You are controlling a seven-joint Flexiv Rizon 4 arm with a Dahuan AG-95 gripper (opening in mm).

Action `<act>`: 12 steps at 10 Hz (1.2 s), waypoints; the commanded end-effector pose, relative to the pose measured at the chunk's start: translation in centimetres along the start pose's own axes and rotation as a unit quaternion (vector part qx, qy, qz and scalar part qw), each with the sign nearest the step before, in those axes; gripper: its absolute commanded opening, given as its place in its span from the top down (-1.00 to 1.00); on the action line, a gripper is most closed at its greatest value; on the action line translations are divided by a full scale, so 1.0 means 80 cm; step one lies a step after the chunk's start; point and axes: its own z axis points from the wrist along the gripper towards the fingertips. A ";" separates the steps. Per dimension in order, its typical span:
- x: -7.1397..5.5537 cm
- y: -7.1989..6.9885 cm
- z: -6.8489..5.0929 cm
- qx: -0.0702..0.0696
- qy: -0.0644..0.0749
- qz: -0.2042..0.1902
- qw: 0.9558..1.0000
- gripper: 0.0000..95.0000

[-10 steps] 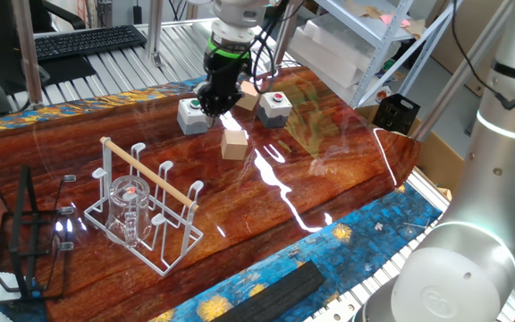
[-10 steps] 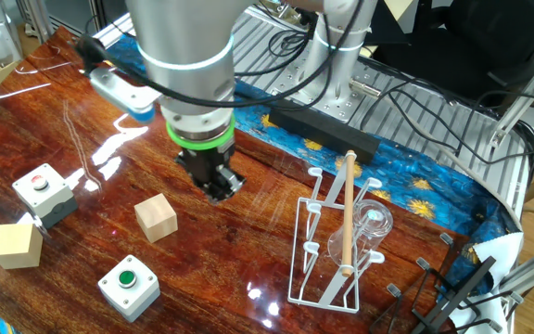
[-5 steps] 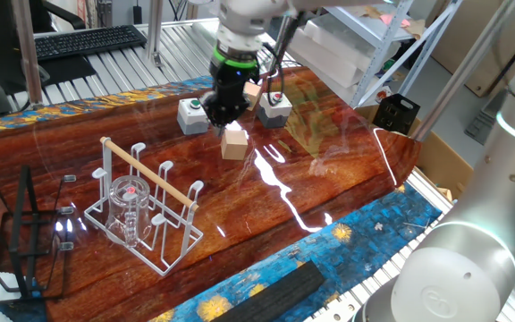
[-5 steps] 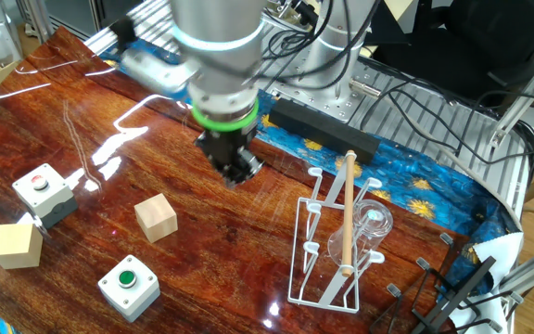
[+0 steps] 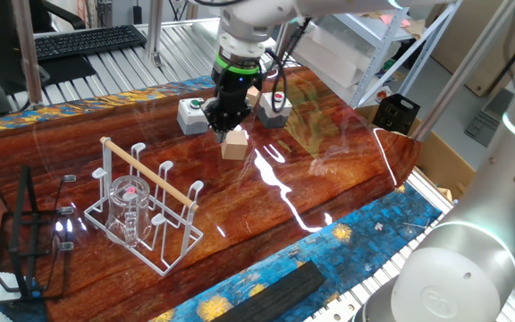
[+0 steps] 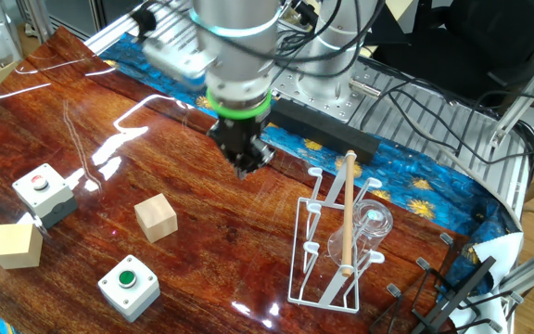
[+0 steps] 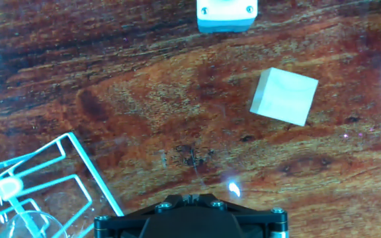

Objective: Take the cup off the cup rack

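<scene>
The cup [image 5: 129,211] is a clear glass mug hanging upside down on a peg inside the cup rack [image 5: 147,173], a white wire frame with a wooden rod on top. Both also show in the other fixed view, the cup [image 6: 375,225] to the right of the rack's rod [image 6: 346,209]. In the hand view the rack's wires [image 7: 63,177] and the cup's rim [image 7: 35,229] sit at the bottom left. My gripper [image 5: 222,114] hangs above the table, well away from the rack, jaws shut and empty. It also shows in the other fixed view [image 6: 247,167] and the hand view [image 7: 192,197].
A wooden cube [image 5: 234,143] lies just under the gripper, also in the hand view [image 7: 284,96]. A green button box [image 5: 192,114] and a red button box [image 5: 274,107] stand behind it. A black wire stand [image 5: 25,233] is left of the rack. A black bar [image 6: 323,130] lies near the table edge.
The arm has carried the shut gripper a short way above the table. The cup and rack have not moved.
</scene>
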 end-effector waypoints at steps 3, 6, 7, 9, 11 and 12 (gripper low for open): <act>0.026 -0.004 0.001 0.000 -0.002 -0.004 1.000 1.00; 0.052 -0.009 0.007 0.000 -0.007 -0.006 1.000 1.00; 0.057 -0.011 0.008 0.000 -0.009 -0.007 1.000 1.00; 0.073 -0.016 0.010 -0.002 -0.010 -0.008 1.000 1.00; 0.079 -0.017 0.014 -0.005 -0.011 -0.009 1.000 1.00; 0.079 -0.017 0.014 -0.006 -0.011 -0.008 1.000 1.00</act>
